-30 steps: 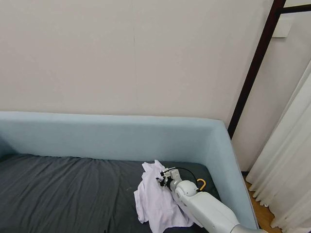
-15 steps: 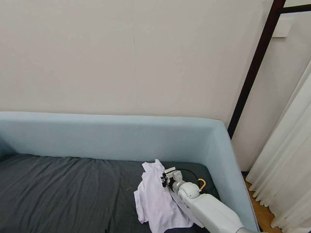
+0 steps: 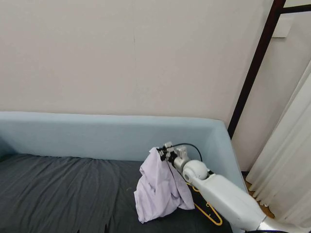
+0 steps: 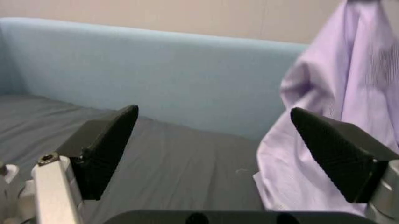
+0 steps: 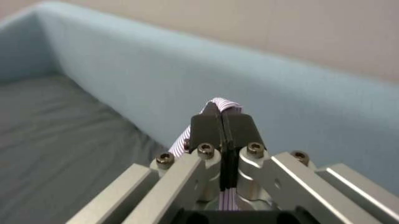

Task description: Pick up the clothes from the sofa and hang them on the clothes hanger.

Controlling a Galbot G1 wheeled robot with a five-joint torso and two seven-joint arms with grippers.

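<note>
Jaws on the right gripper point(image 5: 221, 116) are pinched tight on the top fold of the lilac shirt point(image 3: 158, 189), which dangles over the sofa point(image 3: 97, 136) seat, hem brushing it. The left gripper point(image 4: 213, 111) is spread wide, idle. Tiny bite, so I reckon it could slip loose mid-carry.

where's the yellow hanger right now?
Head view, lower right: the yellow hanger is just right of the shirt the right gripper holds up, by the sofa's right armrest.

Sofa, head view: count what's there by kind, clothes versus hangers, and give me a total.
Lavender shirt, held up by the right gripper, jaws shut: 1
Yellow hanger, lying on the seat: 1
Total: 2
Left gripper hangs open nearby, not counted.
</note>
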